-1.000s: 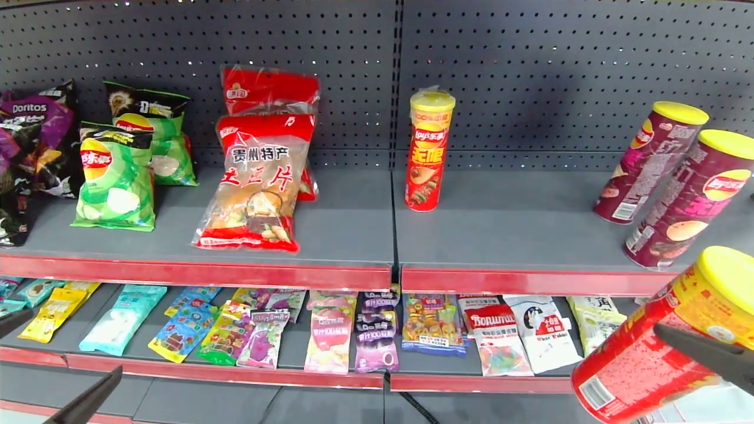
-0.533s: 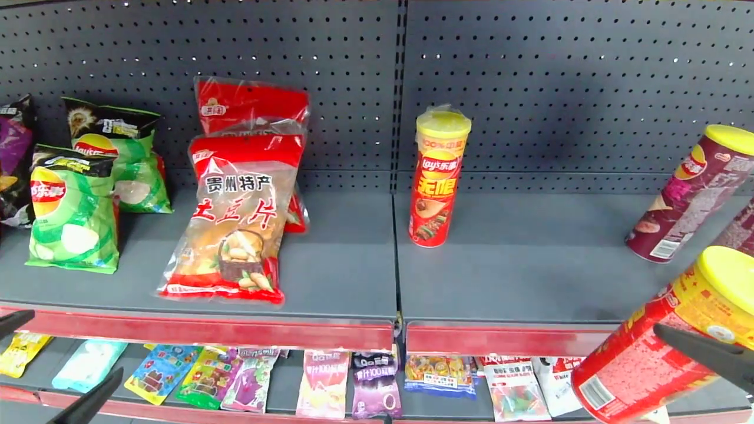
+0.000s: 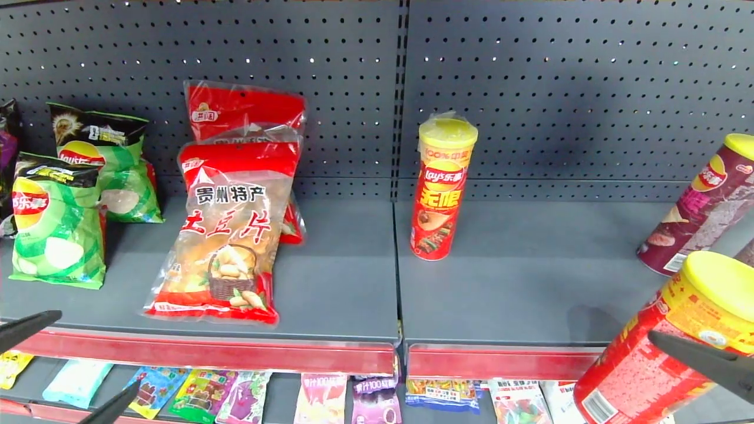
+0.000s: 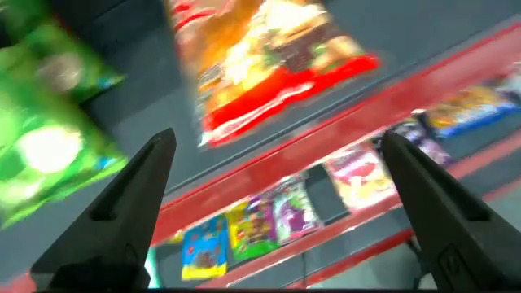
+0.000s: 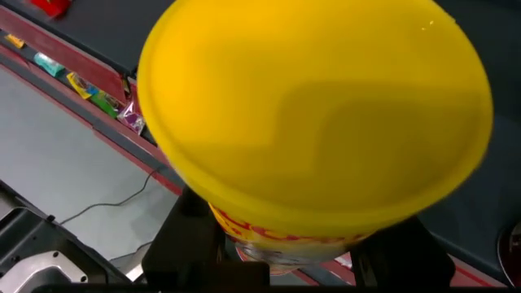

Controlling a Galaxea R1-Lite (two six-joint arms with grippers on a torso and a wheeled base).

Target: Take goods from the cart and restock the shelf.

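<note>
1. The carry-to-shelf step looks to be in hand. The right claw [image 3: 660,368] is clamped on a red can with a yellow lid [image 3: 707,294]. The can is held tilted, low and well to the right of the upright red can [image 3: 442,188] that stands on the shelf [image 3: 512,294]. It is out in front of the shelf and not yet on it.
2. The next move probably calls for the open left claw to reach in over the shelf toward the upright red can, while the held can stays low in front of the red front rail [image 3: 235,353].
3. The left claw [image 4: 277,212] is spread wide with nothing between its fingers. It hangs low and far to the left of the upright red can, in front of the rail.
4. A purple can [image 3: 701,206] leans at the far right of the upright red can, near the held one.
5. Two red snack bags [image 3: 227,235] stand one behind the other, left of the upright red can. Green chip bags [image 3: 59,229] sit farther left again.
6. Candy packets [image 3: 330,400] lie on the lower shelf, below the upright red can.
7. What stands in the way:
   - The rail could catch the base of the held can.
   - The purple can crowds the right end of the gap.
   - A can released while tilted may topple, I judge.
</note>
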